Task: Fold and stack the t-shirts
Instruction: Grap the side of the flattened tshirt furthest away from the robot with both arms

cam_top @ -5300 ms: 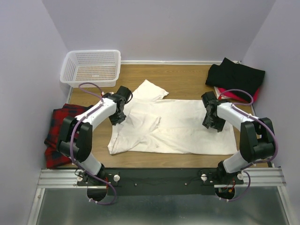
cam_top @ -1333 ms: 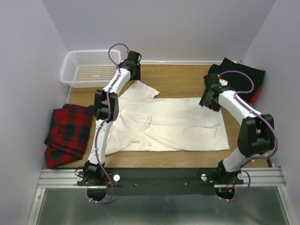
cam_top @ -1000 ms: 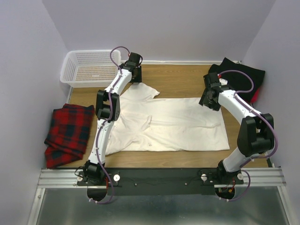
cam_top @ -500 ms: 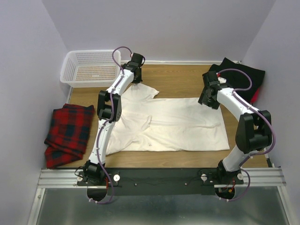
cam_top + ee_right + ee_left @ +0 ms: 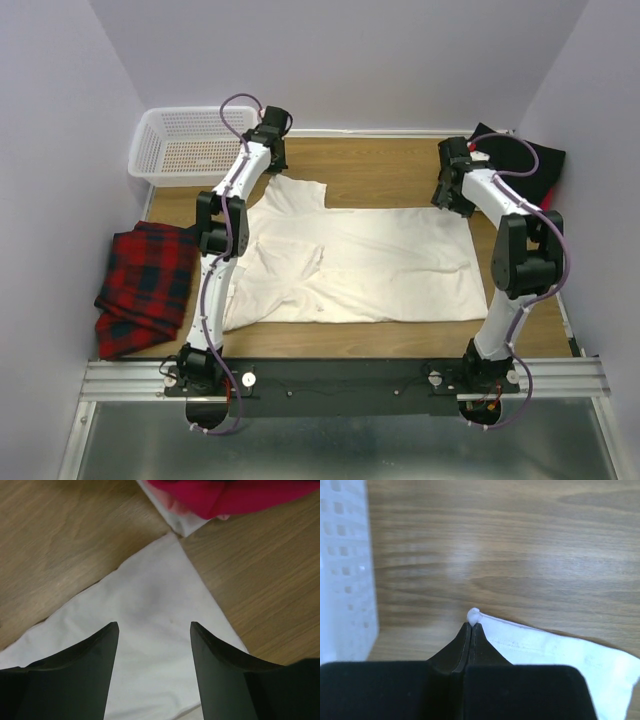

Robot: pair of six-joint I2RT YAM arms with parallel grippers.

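The white shirt point(image 5: 360, 265) lay spread flat across the middle of the table point(image 5: 390, 175), its hem toward 3 o'clock and its collar end toward 9. One sleeve reached out toward 11 o'clock.

The left gripper point(image 5: 471, 626) sat at 11 o'clock, over that sleeve. Its fingers were pressed together on a small nub of the sleeve's edge, and the cloth ran off toward 4 o'clock in the wrist view. The basket point(image 5: 195, 145) stood just beside it, at 10 o'clock.

The right gripper point(image 5: 154, 627) hung at 1 o'clock, over the shirt's far hem corner. Its fingers were spread apart with nothing between them, and the white corner lay below the gap.

Just past that corner lay the red shirt point(image 5: 225, 495), and the black shirt point(image 5: 525, 165) was bunched at 2 o'clock. A plaid cloth point(image 5: 145, 285) lay at 9 o'clock, along the table's left edge.
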